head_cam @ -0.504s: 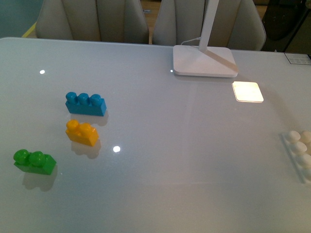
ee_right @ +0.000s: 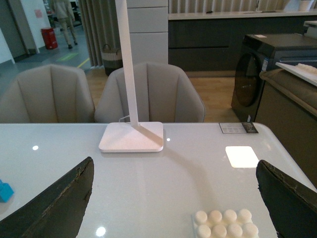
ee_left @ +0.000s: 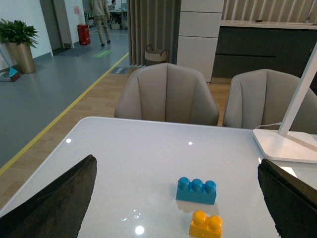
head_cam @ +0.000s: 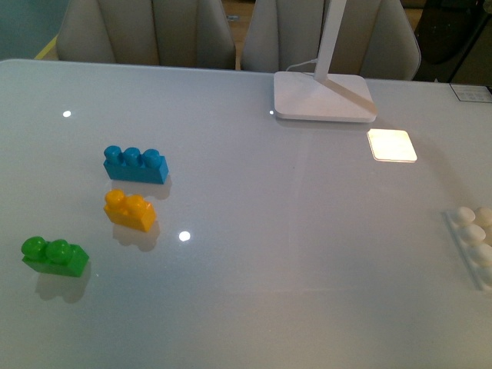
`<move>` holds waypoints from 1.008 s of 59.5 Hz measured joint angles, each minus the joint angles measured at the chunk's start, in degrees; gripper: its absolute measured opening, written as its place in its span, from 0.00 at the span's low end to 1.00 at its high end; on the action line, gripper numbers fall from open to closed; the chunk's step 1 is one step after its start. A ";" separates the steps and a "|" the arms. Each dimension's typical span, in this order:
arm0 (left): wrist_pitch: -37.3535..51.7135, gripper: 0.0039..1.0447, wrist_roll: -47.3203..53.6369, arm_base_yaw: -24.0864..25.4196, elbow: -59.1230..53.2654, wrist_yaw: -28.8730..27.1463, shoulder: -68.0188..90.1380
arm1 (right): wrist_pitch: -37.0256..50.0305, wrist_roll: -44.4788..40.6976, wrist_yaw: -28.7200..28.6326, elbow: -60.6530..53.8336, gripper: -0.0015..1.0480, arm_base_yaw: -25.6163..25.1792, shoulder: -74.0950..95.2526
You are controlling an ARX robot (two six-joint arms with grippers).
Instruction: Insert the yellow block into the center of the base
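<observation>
So the yellow block (head_cam: 130, 210) sat flat on the white table (head_cam: 254, 254), studs up, well away from the lamp foot (head_cam: 323, 96), off toward the robot's left and nearer the robot. The blue three-stud brick (head_cam: 135, 164) was on that same side of the lamp foot, a bit closer to it than the yellow one, with a small gap between the two. The green brick (head_cam: 54, 256) was the farthest from the lamp foot, further left and nearer the robot again. The base (head_cam: 473, 244) lay the other way, to the right of the lamp foot and nearer the robot, half cut off by the edge of the front view, so it and the block were well apart. Neither arm showed in the front view. In the wrist views, the left gripper (ee_left: 176, 162) had its fingers spread wide above the table, and the right gripper (ee_right: 174, 162) was spread just as wide.
</observation>
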 joint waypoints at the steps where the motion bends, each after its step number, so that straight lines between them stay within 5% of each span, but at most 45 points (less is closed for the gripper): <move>1: 0.00 0.93 0.00 0.00 0.00 0.00 0.00 | -0.02 0.00 0.00 0.00 0.92 0.00 0.00; 23: 0.00 0.93 0.00 0.00 0.00 0.00 0.02 | 0.00 0.00 0.00 0.00 0.92 0.00 0.00; 30: 0.00 0.93 0.00 0.00 0.00 0.00 0.00 | -11.91 4.98 -10.19 4.48 0.92 -3.91 11.72; 47: 0.00 0.93 0.00 0.00 0.00 0.00 0.00 | 11.43 -0.39 -23.10 7.96 0.92 -17.09 43.17; 60: 0.00 0.93 0.00 0.00 0.00 0.00 0.00 | 23.54 -14.64 -30.27 14.86 0.92 -25.99 79.19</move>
